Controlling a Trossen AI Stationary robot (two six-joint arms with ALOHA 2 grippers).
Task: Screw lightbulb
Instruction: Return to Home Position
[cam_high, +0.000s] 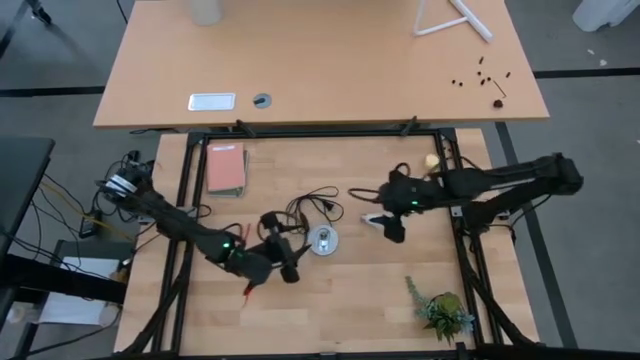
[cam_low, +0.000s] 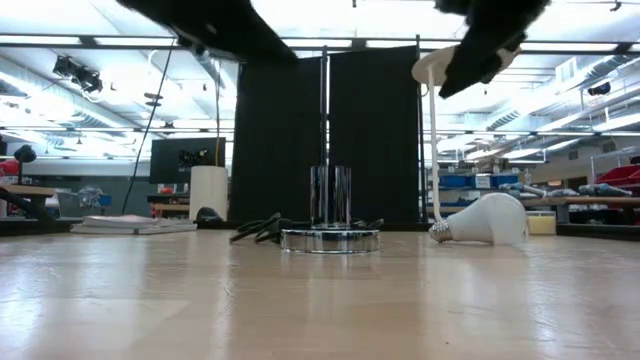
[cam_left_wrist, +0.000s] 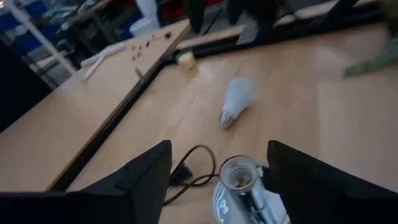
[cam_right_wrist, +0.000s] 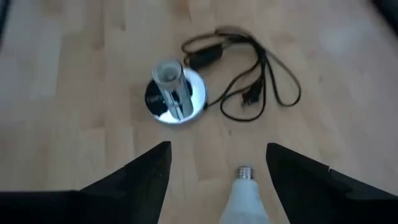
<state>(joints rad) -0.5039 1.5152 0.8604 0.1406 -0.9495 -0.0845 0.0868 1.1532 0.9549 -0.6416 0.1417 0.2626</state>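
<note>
The white lightbulb (cam_low: 487, 219) lies on its side on the table, with its grey screw end (cam_low: 439, 232) toward the socket. The chrome socket (cam_high: 322, 240) stands upright on its round base (cam_low: 330, 240), and its black cord (cam_right_wrist: 249, 74) trails behind it. My right gripper (cam_right_wrist: 217, 155) hangs open above the bulb (cam_right_wrist: 245, 199), well clear of it. My left gripper (cam_left_wrist: 217, 155) is open, just left of the socket (cam_left_wrist: 239, 180) and pointing at it, touching nothing.
A small yellow block (cam_high: 430, 160) sits by the far right frame rail. At the far left lies a pink book (cam_high: 226, 167), and near the right corner a small green plant (cam_high: 443, 312). A black metal frame (cam_high: 320, 133) borders the work table.
</note>
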